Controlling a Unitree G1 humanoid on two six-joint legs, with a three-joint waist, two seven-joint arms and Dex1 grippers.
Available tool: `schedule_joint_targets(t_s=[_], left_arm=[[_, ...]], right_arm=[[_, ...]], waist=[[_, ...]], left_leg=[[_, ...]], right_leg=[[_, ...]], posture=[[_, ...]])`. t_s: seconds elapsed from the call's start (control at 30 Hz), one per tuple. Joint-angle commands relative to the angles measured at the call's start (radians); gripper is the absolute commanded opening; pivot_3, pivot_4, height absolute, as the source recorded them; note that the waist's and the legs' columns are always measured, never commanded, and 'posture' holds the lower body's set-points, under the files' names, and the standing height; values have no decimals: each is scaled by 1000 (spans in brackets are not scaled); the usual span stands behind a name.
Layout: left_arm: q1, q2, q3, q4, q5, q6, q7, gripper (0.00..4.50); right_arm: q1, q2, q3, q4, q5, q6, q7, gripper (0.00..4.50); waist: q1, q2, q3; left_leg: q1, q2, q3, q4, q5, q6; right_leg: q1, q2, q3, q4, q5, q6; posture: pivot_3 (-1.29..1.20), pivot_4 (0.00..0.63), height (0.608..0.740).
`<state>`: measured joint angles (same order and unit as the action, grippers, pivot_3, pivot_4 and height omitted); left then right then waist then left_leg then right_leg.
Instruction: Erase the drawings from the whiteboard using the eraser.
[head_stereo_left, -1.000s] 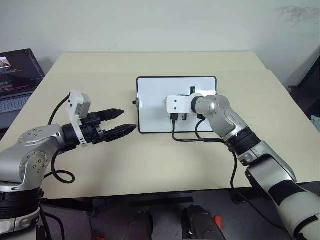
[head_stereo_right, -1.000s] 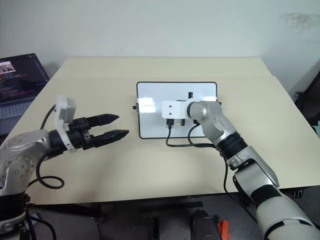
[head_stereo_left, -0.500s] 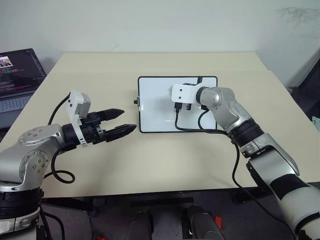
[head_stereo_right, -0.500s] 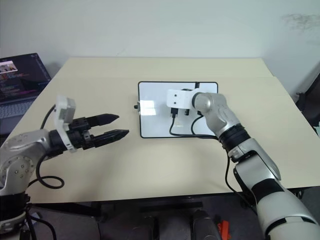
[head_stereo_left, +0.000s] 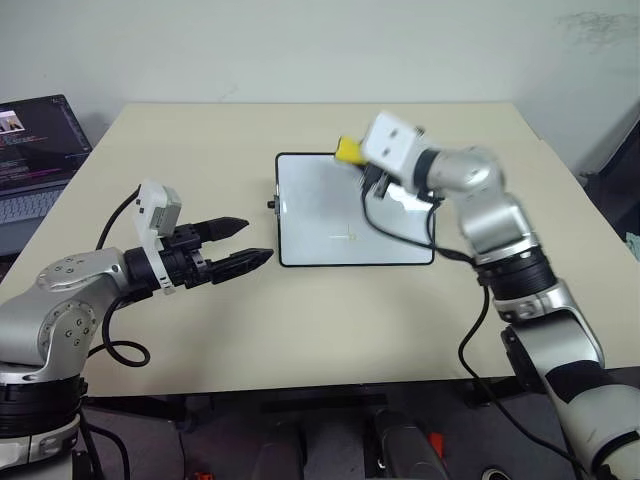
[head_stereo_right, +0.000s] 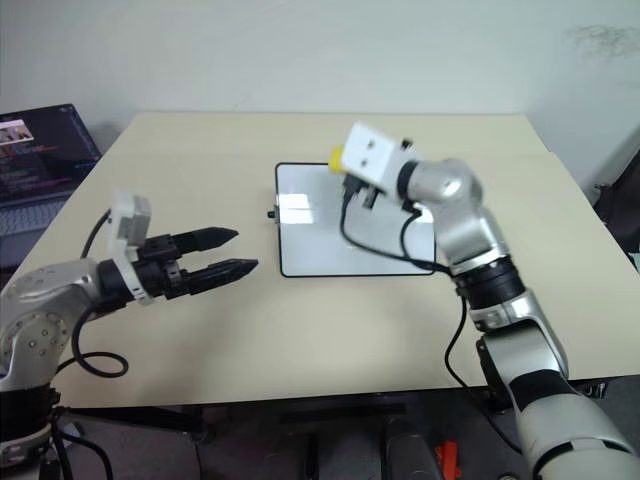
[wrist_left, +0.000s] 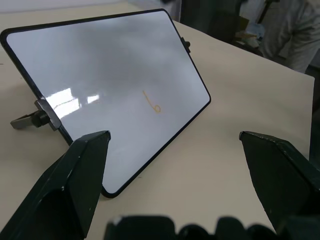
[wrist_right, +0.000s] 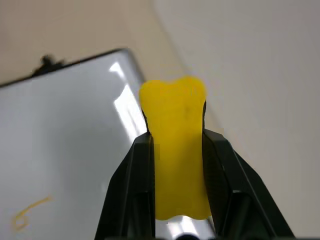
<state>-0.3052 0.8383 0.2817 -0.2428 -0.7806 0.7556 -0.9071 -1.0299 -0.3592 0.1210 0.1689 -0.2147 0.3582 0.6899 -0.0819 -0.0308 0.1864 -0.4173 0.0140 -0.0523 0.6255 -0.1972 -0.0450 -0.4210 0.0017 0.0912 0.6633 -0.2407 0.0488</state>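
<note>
Although most of the whiteboard (head_stereo_left: 330, 215), propped at a tilt on the desk (head_stereo_left: 300, 320), is seen clean and glossy, one small yellowish drawing (wrist_left: 151, 101) is left near its middle, so the task is judged nearly but not fully done. The yellow eraser (wrist_right: 177, 145) is clamped narrowly in the right gripper (wrist_right: 176, 172), raised above the board's far edge. The left gripper (head_stereo_left: 232, 245) is spread wide and empty beside the board.
</note>
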Motion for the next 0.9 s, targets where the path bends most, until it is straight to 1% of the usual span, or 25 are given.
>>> schedule_joint_targets(t_s=[0.03, 0.13, 0.2, 0.23, 0.4, 0.5, 0.7, 0.8, 0.9], left_arm=[[-5, 14, 34, -21, -7, -16, -6, 4500], [-10, 12, 25, -15, -1, -21, -12, 4500], [-16, 13, 17, -5, 4, -25, -21, 4500], [-20, 14, 15, -1, 6, -26, -25, 4500], [-23, 31, -10, 12, 29, -30, -62, 4500], [-8, 41, -16, 17, 41, -30, -85, 4500], [17, 62, -12, 24, 62, -37, -118, 4500], [18, 57, -10, 25, 62, -35, -118, 4500], [28, 52, -18, 25, 67, -37, -117, 4500]], right_arm=[[59, -17, -179, -42, 84, 8, -129, 961], [110, 7, -308, -92, 210, 79, -167, 961], [171, 13, -410, -144, 322, 111, -165, 961], [197, 11, -443, -159, 353, 124, -176, 961], [346, -7, -526, -197, 406, 109, -246, 961], [445, -9, -526, -234, 418, 109, -270, 961], [564, -26, -517, -290, 424, 112, -317, 961], [611, -36, -519, -323, 436, 131, -326, 961], [620, -45, -512, -332, 444, 135, -339, 961]], waist=[[4, 0, 0], [3, 0, 0], [1, 0, 0], [1, 0, 0], [-2, 0, 0], [-3, 0, 0], [-5, 1, 1], [-3, 1, 1], [-4, 1, 1]], left_leg=[[0, 0, 0, 0, 0, 0], [0, -1, 2, 1, 0, 0], [0, -1, 3, 1, 0, 0], [0, 0, 2, 0, 0, 0], [0, 0, 3, -1, 0, 0], [1, 0, 3, -1, 0, 0], [2, 0, 5, 0, 0, 0], [1, 0, 5, 0, 0, 0], [1, 0, 5, 0, 0, 0]], right_leg=[[0, 0, 0, 0, 0, 0], [1, 0, 2, 0, -2, -4], [0, 0, 3, 0, -1, -2], [0, 0, 3, 0, -1, -1], [0, 0, 3, 0, 0, 0], [0, 0, 3, 0, -1, -1], [0, 0, 6, 0, -3, -4], [0, 0, 5, 0, -3, -4], [0, 0, 6, -1, -3, -4]], posture=[[0, 150, 740], [0, 150, 740], [0, 150, 740], [0, 150, 740], [0, 150, 740], [0, 150, 740], [0, 150, 740], [0, 150, 740], [0, 150, 740]])
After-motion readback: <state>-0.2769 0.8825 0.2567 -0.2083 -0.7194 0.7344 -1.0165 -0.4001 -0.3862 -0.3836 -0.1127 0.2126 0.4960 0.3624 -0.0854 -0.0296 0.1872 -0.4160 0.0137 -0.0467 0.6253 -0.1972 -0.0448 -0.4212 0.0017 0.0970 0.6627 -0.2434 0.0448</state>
